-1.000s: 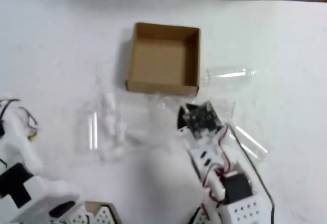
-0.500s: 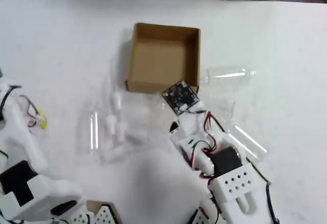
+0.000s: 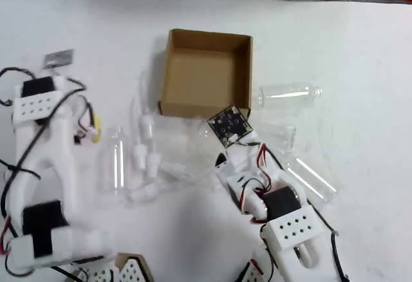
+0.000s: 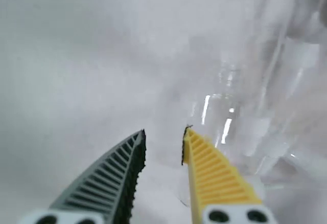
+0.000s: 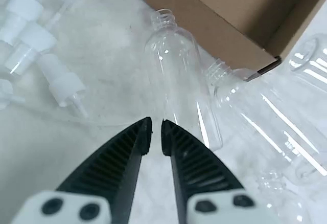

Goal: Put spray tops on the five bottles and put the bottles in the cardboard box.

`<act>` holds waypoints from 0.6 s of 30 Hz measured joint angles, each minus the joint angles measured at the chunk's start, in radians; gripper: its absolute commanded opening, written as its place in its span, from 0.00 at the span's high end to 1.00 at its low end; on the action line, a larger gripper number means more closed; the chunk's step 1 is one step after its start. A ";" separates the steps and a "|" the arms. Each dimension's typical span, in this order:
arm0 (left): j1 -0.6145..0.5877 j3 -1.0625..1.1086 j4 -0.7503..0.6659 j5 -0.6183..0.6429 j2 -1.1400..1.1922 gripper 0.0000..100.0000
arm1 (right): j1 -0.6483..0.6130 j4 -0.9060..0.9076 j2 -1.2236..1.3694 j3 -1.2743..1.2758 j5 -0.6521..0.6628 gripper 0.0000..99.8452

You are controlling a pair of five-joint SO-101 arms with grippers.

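Note:
The open cardboard box (image 3: 206,73) stands mid-table with nothing in it. Clear uncapped bottles lie around it: one (image 3: 290,93) to its right, one (image 3: 116,163) to its lower left, another (image 3: 312,178) beside the right arm. White spray tops (image 3: 148,150) lie loose in front of the box. My right gripper (image 5: 156,123) is shut and holds nothing, just short of a lying bottle (image 5: 176,65) whose neck points at the box wall (image 5: 230,14). My left gripper (image 4: 163,131) is slightly open, low over the table, with a clear bottle (image 4: 219,116) just ahead.
A second bottle (image 5: 250,114) lies beside the one ahead of my right gripper. Spray tops (image 5: 41,55) with thin tubes are scattered close by. The left arm (image 3: 42,166) stretches along the table's left side. Bare white table lies behind the box.
The left arm has swung up from the front left corner and now stretches along the left side. The right arm moved toward the box, then stayed nearly still.

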 measured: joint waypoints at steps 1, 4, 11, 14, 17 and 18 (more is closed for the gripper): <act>0.020 0.012 0.000 -0.003 -0.037 0.86 | 0.000 0.000 0.000 0.000 0.000 0.98; 0.077 0.086 0.000 -0.023 -0.181 0.86 | 0.000 0.000 0.000 0.000 0.000 0.98; 0.184 0.324 -0.124 -0.051 -0.373 0.72 | 0.000 0.000 0.000 0.000 0.000 0.98; 0.190 0.347 -0.160 -0.051 -0.358 0.70 | 0.000 0.000 0.000 0.000 0.000 0.98; 0.190 0.347 -0.176 -0.051 -0.308 0.70 | 0.000 -0.002 0.000 0.008 0.000 0.98; 0.190 0.347 -0.189 -0.051 -0.290 0.70 | 0.000 -0.002 0.000 0.011 0.000 0.98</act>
